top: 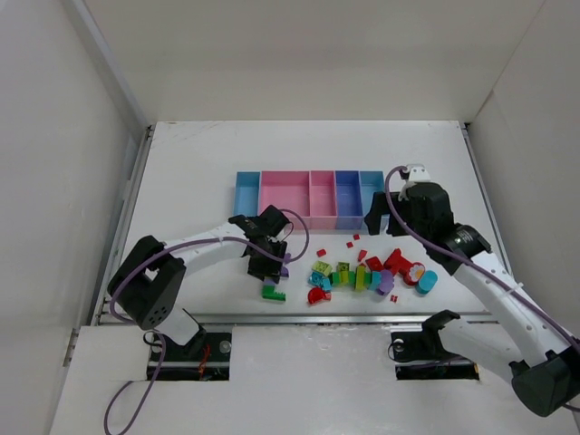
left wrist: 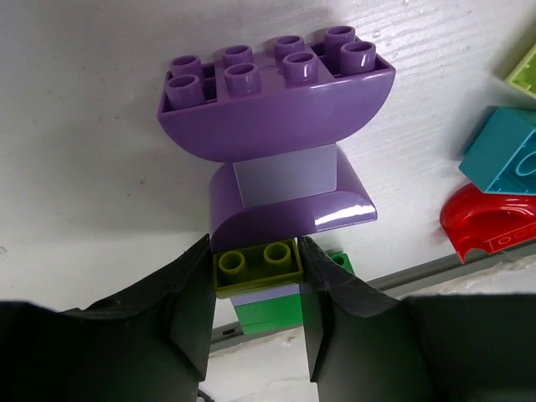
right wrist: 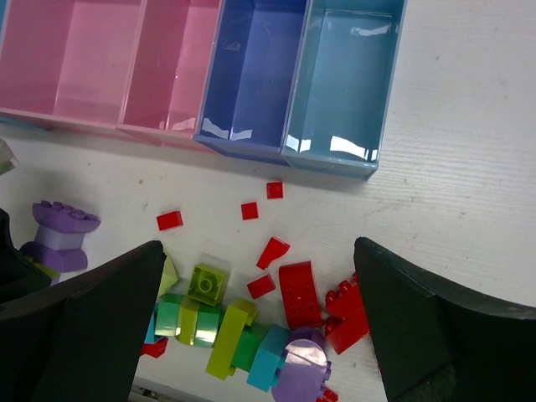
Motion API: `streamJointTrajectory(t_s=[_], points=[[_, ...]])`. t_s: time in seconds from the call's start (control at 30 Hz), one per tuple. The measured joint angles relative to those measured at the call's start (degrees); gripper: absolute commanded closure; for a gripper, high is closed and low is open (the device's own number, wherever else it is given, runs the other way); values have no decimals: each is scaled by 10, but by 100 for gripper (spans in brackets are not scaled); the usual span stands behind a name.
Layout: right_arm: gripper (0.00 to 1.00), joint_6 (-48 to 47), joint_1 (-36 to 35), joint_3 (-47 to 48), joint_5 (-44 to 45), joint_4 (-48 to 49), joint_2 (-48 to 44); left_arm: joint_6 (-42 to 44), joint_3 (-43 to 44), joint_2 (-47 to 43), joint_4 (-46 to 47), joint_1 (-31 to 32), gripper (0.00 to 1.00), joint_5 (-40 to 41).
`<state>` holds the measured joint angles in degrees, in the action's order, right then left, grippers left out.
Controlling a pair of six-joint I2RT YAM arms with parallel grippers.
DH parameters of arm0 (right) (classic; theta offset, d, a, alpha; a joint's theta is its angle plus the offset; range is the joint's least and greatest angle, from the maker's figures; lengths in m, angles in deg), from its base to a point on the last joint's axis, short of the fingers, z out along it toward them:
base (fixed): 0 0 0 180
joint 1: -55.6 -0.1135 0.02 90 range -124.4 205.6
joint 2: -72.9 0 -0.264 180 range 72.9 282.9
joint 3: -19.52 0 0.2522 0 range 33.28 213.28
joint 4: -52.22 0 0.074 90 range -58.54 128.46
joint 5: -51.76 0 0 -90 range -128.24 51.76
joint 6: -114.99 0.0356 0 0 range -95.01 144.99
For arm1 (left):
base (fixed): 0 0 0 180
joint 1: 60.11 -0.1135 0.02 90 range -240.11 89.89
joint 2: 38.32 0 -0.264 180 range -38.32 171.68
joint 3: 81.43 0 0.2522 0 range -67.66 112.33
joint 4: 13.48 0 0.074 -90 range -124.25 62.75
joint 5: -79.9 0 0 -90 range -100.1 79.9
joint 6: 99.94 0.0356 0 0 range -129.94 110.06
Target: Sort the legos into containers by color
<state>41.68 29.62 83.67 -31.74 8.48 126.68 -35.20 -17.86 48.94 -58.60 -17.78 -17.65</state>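
**Left fingers** (left wrist: 188, 310): narrowed, with the black pads against both sides of a small lime-green two-stud plastic brick (left wrist: 258, 266).

**Held brick's stack:** the brick sits in the middle of a joined stack.
- A purple rounded plastic brick (left wrist: 276, 126) with eight studs is at the far end.
- A green plastic brick (left wrist: 268, 314) is at the near end.
- The stack is at lower centre-left of the overhead view, below the bins, on or just above the white worktop (top: 199, 163). I cannot tell whether it has been lifted.

**Right fingers** (right wrist: 92, 310): spread wide and holding nothing, poised over the loose pile at lower centre-right of the overhead view.

**Loose pile of small plastic bricks** (top: 367, 275): all on the worktop, below and apart from the bins.
- A joined run of green, lime and cyan bricks (right wrist: 226, 331).
- A red curved brick (right wrist: 297, 293).
- Several small flat red pieces (right wrist: 249, 210), scattered nearest the bins.

**Row of five joined open plastic bins** (top: 284, 195): light blue, wide pink, narrow pink, purple-blue and light blue, at upper centre of the overhead view. Every compartment visible shows only a bare floor.

**Progress (judgement):**
- Done: nothing is deposited yet.
- In hand: the first pick, on the lime-green brick.
- Left: every colour is still to be sorted. The mixed-colour stack probably has to be pulled apart before its pieces can go to separate bins.
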Motion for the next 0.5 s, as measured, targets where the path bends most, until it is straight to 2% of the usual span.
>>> streamJointTrajectory(t_s=[0.13, 0.33, 0.5], points=[[0, -5, 0, 0, 1, 0, 9, -2, 0, 0, 5, 0, 100, -1], [0, -32, 0, 14, -16, -5, 11, 10, 14, 2, -3, 0, 100, 2], [0, -85, 0, 89, -74, -32, 33, 47, 66, -13, -18, 0, 100, 12]])
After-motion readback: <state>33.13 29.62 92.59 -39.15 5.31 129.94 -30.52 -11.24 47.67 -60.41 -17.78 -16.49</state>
